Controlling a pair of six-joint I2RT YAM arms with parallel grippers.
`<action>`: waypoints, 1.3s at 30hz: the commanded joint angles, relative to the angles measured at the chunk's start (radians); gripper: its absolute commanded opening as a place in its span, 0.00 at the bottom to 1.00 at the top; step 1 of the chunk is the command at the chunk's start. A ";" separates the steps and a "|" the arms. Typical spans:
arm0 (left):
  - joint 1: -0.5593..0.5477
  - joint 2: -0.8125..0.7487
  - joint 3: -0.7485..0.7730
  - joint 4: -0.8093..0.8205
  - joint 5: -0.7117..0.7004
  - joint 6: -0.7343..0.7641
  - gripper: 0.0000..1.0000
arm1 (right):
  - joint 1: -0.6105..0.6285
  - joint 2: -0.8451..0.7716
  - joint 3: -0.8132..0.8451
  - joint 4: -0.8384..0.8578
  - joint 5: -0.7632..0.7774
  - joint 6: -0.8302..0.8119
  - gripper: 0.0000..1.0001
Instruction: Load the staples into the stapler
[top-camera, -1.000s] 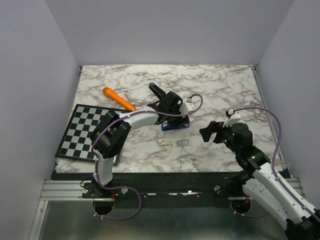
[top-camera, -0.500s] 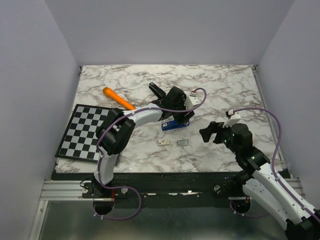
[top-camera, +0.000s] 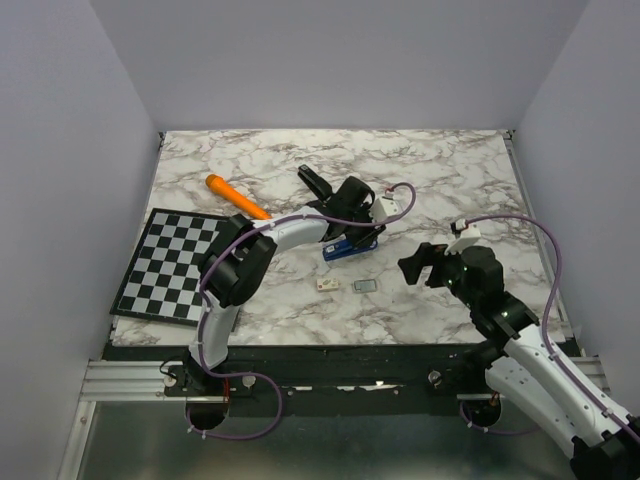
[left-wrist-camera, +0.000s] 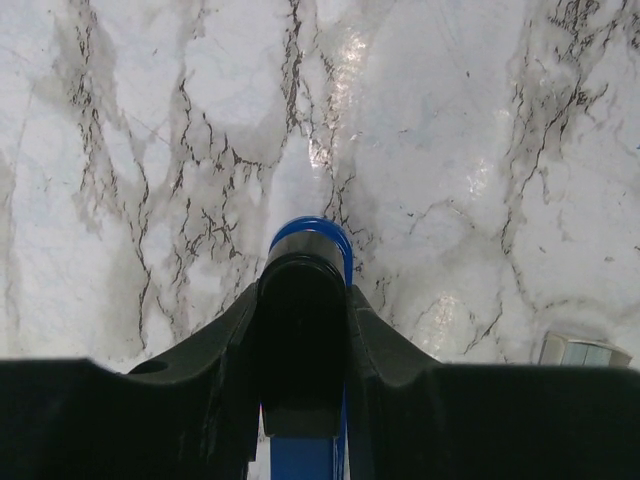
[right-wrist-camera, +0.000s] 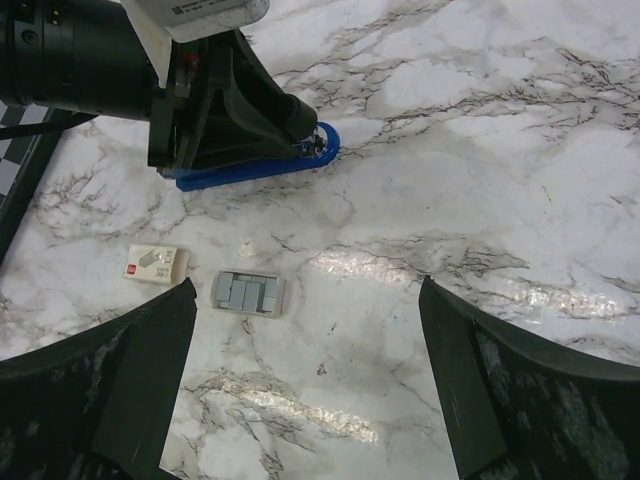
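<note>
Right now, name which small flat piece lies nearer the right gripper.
The grey staples, ridged and metallic; the whitish box with a red mark lies farther left.

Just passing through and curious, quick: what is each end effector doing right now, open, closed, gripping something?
Left end effector: closed on the stapler.
Right end effector: open, holding nothing.

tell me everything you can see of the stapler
The stapler has a flat blue base that looks like plastic and a black upper part with a rounded nose. It lies on the marble table, near the middle, base down. The left gripper is closed on it from above, its fingers against both sides of the black top. The gripper hides most of its rear, so I cannot tell whether it is open for loading.
</note>
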 joint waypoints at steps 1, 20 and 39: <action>0.001 -0.020 0.016 0.002 0.032 0.014 0.27 | 0.000 0.018 -0.002 0.026 -0.019 0.026 1.00; 0.032 -0.491 -0.283 0.341 0.070 -0.229 0.00 | -0.003 0.305 0.221 0.098 -0.158 0.168 0.90; 0.018 -0.706 -0.407 0.462 0.111 -0.412 0.00 | -0.003 0.417 0.286 0.319 -0.309 0.279 0.70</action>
